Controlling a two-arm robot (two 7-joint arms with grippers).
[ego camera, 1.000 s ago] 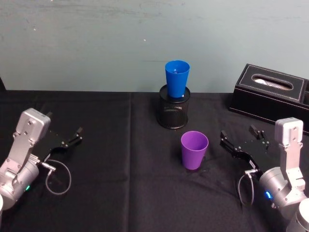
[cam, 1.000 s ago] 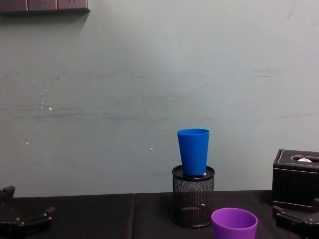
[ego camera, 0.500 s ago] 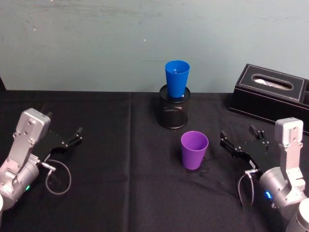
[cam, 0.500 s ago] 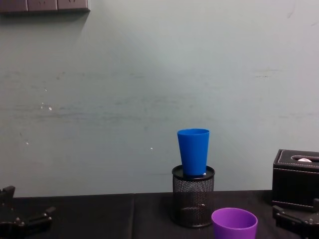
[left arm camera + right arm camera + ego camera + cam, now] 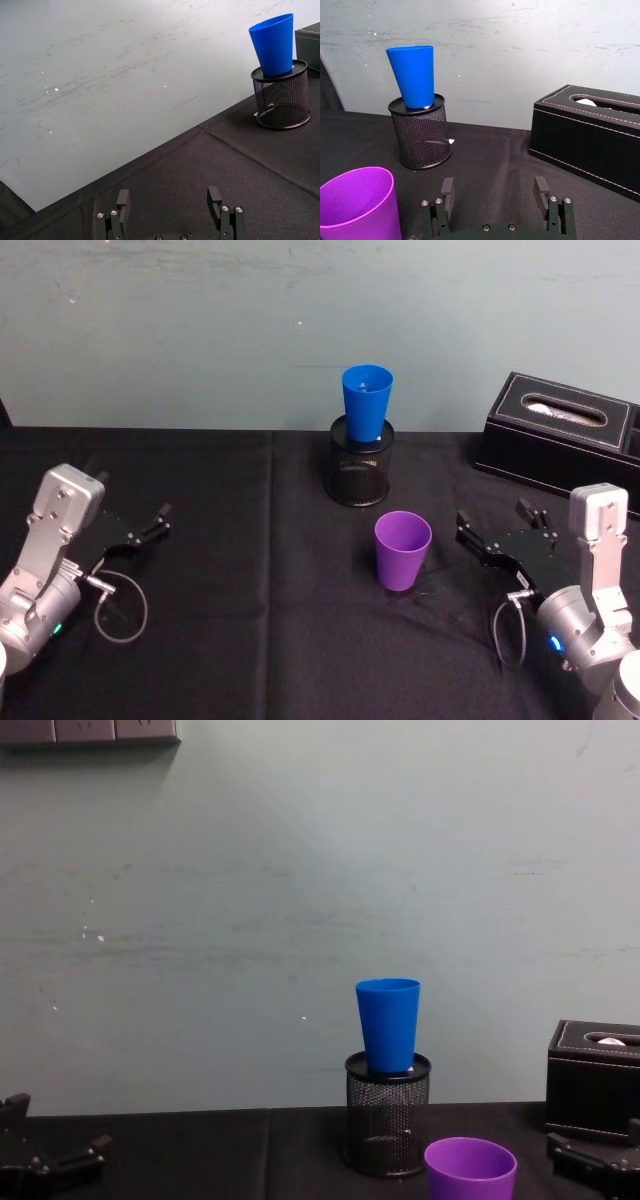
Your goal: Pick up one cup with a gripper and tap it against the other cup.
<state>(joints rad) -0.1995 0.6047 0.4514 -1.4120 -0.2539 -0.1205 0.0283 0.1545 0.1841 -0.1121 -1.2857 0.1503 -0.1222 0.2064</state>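
1. The purple cup [image 5: 402, 550] and the blue cup are alike in size and shape, smooth-rimmed, tapered plastic, the blue cup [image 5: 366, 403] seated upright on the flat, closed top of an upturned black wire-mesh pen holder [image 5: 360, 474].
2. On a black cloth-covered table [image 5: 260, 630], the purple cup stands upright, nearer the robot than the holder and apart from it.
3. At the table's right side, the right gripper [image 5: 500, 532] sits just beside the purple cup without touching it, its long black jaws spread and empty.
4. Well apart from both cups, the left gripper [image 5: 137, 527] rests at the left, jaws likewise spread with nothing between them.
5. Beyond the right gripper lies a black stitched tissue box [image 5: 560, 437]; bare cloth separates gripper and purple cup.
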